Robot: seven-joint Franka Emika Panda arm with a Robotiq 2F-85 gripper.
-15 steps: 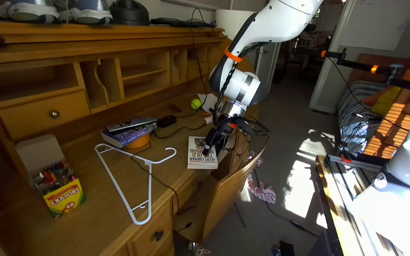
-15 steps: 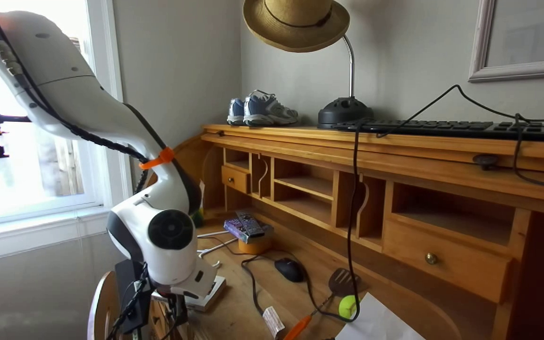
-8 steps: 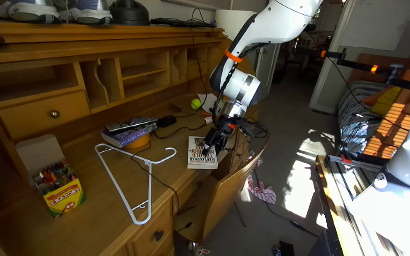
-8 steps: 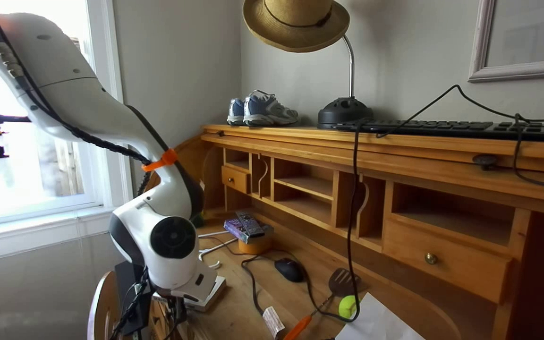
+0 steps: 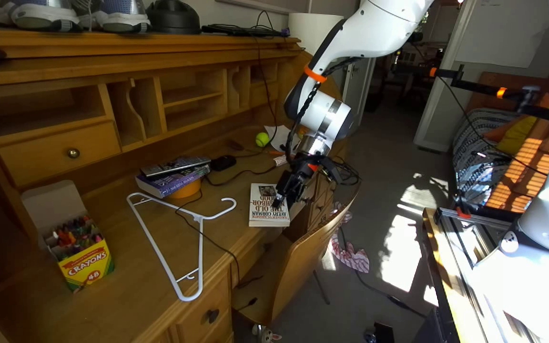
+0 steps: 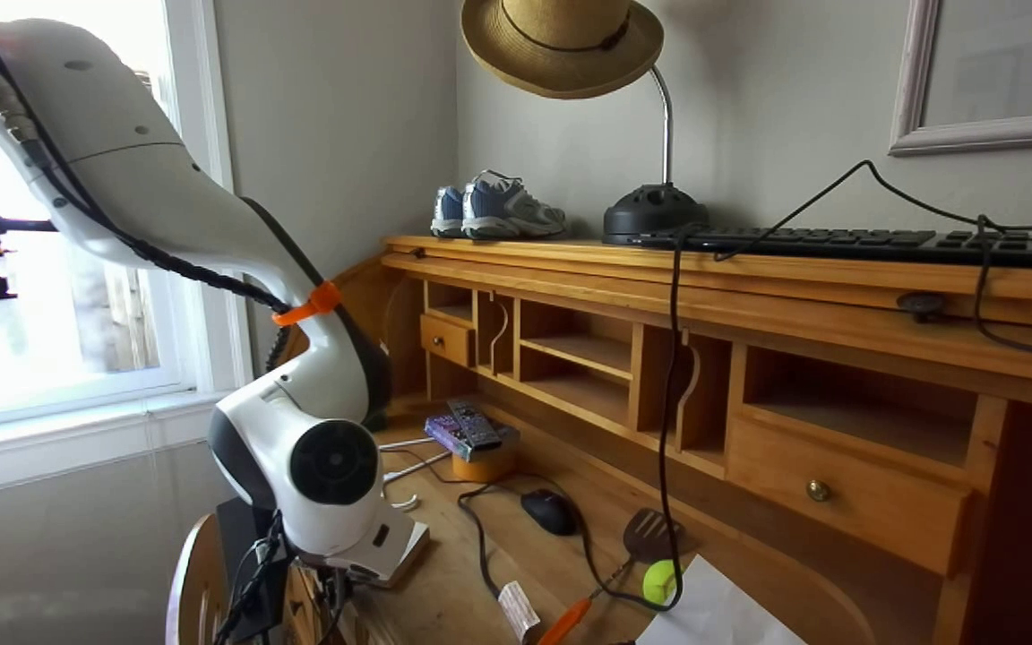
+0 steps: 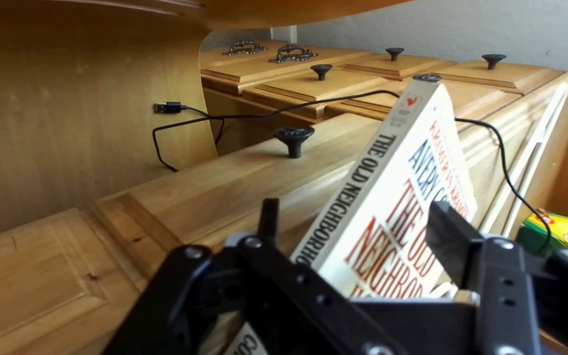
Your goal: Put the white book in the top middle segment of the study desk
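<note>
White book (red-lettered), honey-brown desk

the window glares white, sun patches fleck the dim floor, and the doorway seems murky.

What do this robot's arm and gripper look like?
The arm is white and rounded, with black trim, a round black cap, an orange band, a dark cable along it and a silver collar near the end. The gripper is black and jointed, with silver screws.
</note>
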